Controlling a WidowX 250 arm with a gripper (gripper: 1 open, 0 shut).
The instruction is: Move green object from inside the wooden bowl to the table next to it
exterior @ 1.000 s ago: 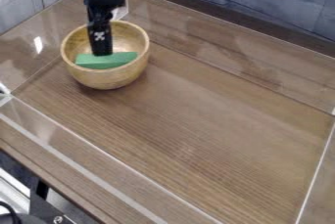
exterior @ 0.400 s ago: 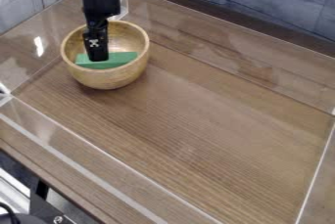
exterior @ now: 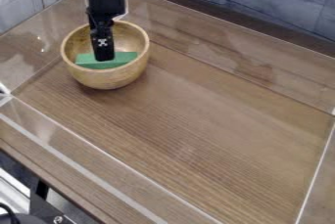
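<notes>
The wooden bowl (exterior: 106,56) sits near the tabletop's (exterior: 210,120) far left corner, close to the clear walls (exterior: 26,37). The green object (exterior: 110,61) lies inside it. The gripper (exterior: 101,50) points down into the bowl over the block, jaws close together, holding nothing.

The desk (exterior: 197,120) looks like dark brown wood or wood-look laminate, with long straight grain lines and a smooth, faintly satin surface that catches pale reflections toward its far side. Around its edges stand clear walls (exterior: 39,37) of transparent plastic or glass, glossy, with bright highlights along their rims. The wooden bowl (exterior: 105,74) is light tan wood, smooth and matt, its thick rim and pale inside showing no shine. The green object (exterior: 120,61) lying in it is plain bright green with a flat, matt finish; its material cannot be told. The hand (exterior: 101,46) is black, dull-surfaced, seemingly hard plastic or painted metal, with a small white mark.
</notes>
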